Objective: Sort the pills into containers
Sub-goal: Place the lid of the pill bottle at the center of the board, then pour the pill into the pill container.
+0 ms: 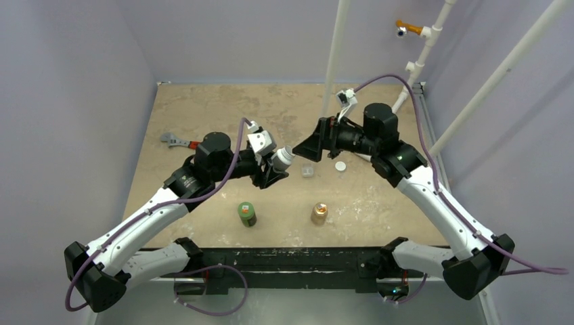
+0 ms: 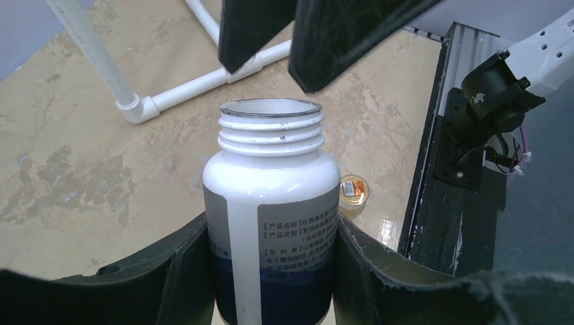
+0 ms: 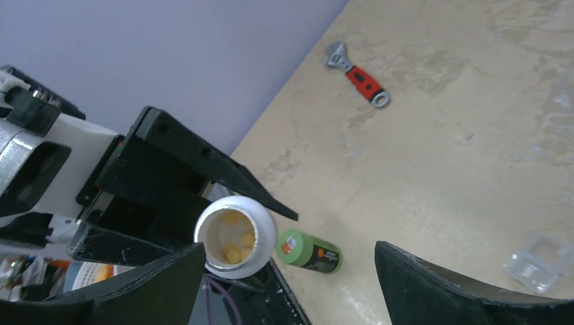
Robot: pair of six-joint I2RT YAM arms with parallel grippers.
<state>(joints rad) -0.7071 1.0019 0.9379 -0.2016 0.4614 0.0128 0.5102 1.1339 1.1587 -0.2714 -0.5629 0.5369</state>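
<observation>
Clamped in my left gripper [image 2: 271, 233], the uncapped white bottle [image 2: 271, 176] holds the pills [image 3: 233, 252]; my right gripper [image 3: 291, 271] stands wide open; next I should close it on the bottle so my left can let go and regrip.

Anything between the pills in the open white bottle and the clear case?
Nothing visibly blocks it. The white bottle is uncapped, pills showing in its mouth; the cap lies on the table beside the clear case. The open right gripper hangs close to the mouth and may crowd a pour.
</observation>
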